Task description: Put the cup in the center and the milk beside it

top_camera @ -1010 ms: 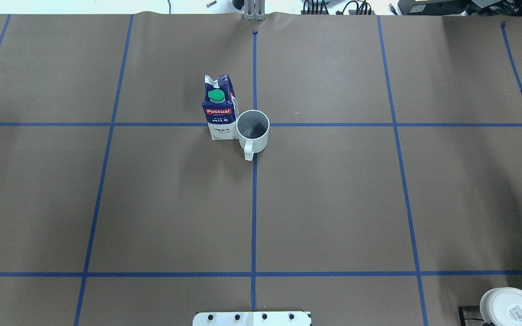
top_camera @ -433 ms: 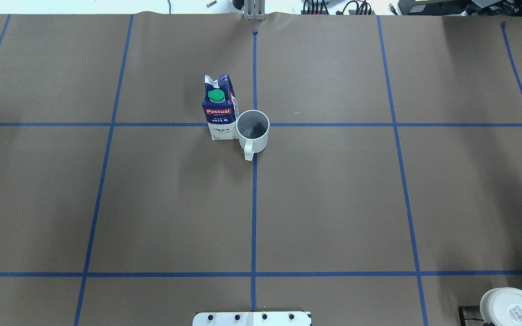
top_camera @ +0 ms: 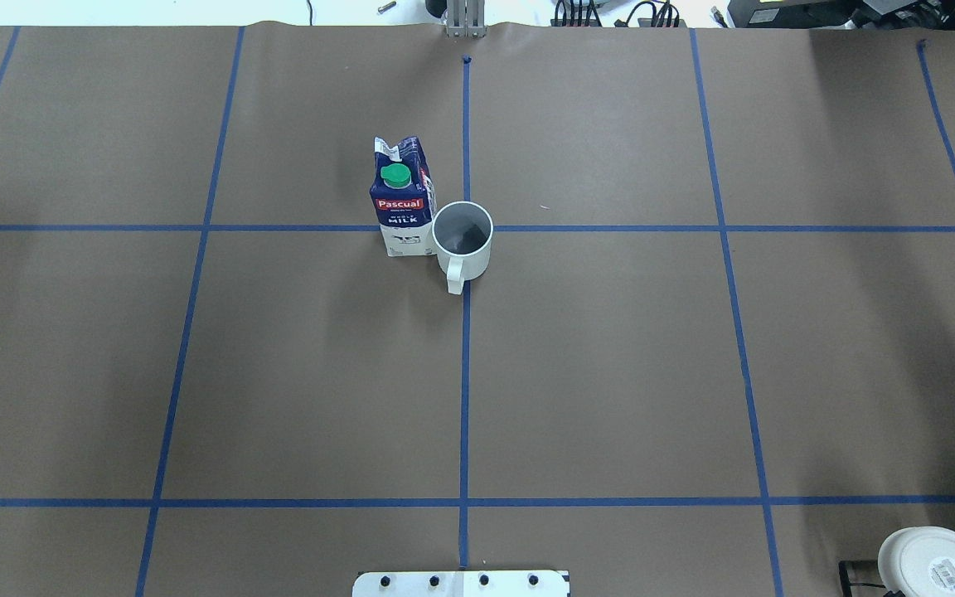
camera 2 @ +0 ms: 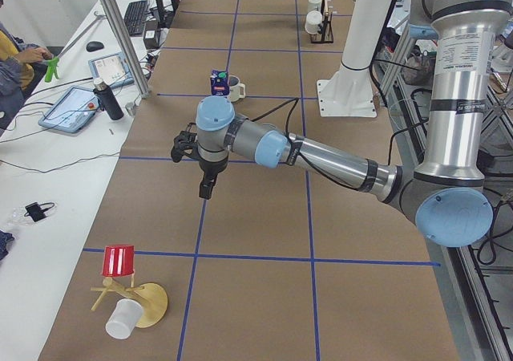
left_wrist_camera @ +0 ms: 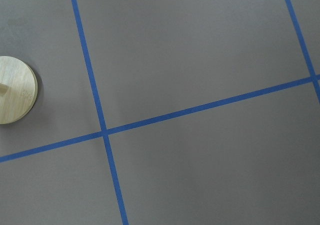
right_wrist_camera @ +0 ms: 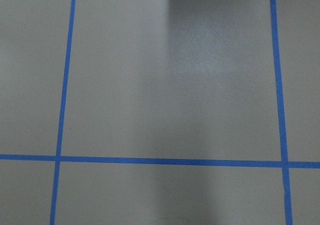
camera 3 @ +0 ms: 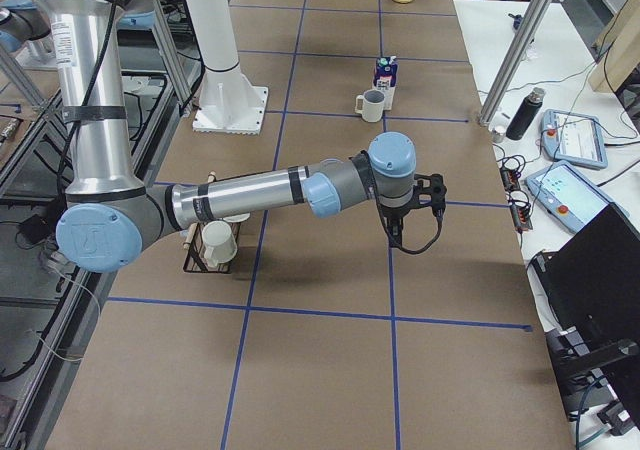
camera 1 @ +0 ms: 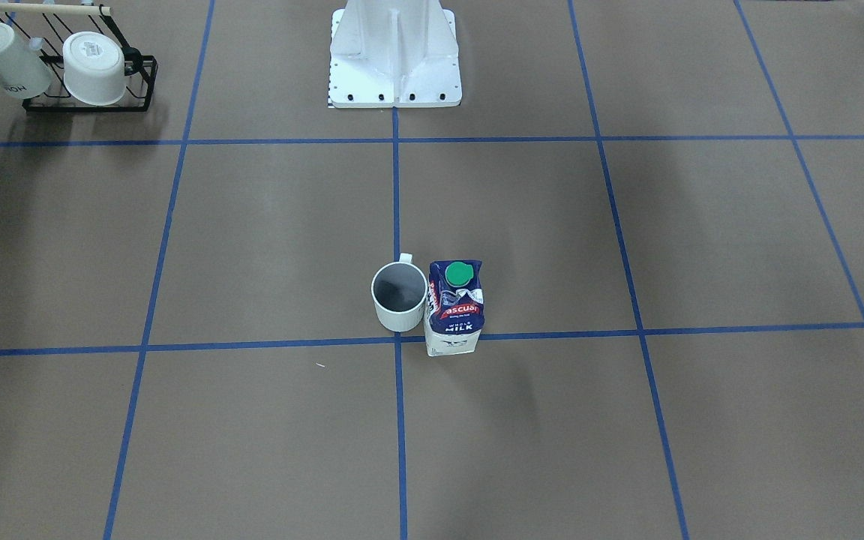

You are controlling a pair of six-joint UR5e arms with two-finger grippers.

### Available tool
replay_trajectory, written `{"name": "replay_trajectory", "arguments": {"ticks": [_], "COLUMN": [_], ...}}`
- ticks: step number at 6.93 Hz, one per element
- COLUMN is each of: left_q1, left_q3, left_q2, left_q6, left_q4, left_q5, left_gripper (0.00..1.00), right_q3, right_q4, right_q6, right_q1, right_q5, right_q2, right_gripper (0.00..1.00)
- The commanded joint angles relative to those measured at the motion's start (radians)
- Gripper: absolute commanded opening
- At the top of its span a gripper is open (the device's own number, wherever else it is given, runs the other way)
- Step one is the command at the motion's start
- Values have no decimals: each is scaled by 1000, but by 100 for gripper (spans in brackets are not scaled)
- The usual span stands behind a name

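Observation:
The cup, a white mug with a dark grey inside, stands upright on the crossing of the centre blue lines, its handle toward the robot. The milk, a dark-blue and white carton with a green cap, stands upright right beside it on the robot's left, nearly touching. Both also show in the front view: the cup and the milk. My left gripper hangs above the table far from them. My right gripper hangs far on the other side. Both are open. Neither holds anything I can see.
A black rack with two white mugs stands near the robot's right side, beside the white base. A wooden stand with a red cup and a white cup sits at the table's left end. A wooden disc shows under the left wrist.
The dark tip of the right gripper at the overhead view's right edge has drawn back out of that view. The cup and the milk have not moved.

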Motion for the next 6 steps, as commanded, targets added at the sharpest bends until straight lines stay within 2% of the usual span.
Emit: {"name": "replay_trajectory", "arguments": {"ticks": [1, 2, 4, 5, 6], "left_q1": [1, 1, 1, 1, 3], "left_q3": [-19, -20, -23, -28, -31], "left_q2": [5, 14, 8, 3, -9], "left_q6": [-1, -3, -6, -6, -8], "left_q4": [-29, -31, -32, -28, -29], "left_q5": [8, 3, -3, -14, -17], "left_gripper": [99, 99, 99, 99, 99], "right_q3": [-24, -29, 23, 12, 47], "right_q4": [-7, -6, -33, -50, -56], "right_q6": [-4, -4, 2, -2, 4], "right_q1": [-8, -13, -21, -33, -27], "right_q5": [19, 20, 30, 21, 30], "right_q2": [22, 25, 32, 46, 49], "right_gripper": [100, 100, 100, 100, 100]}}
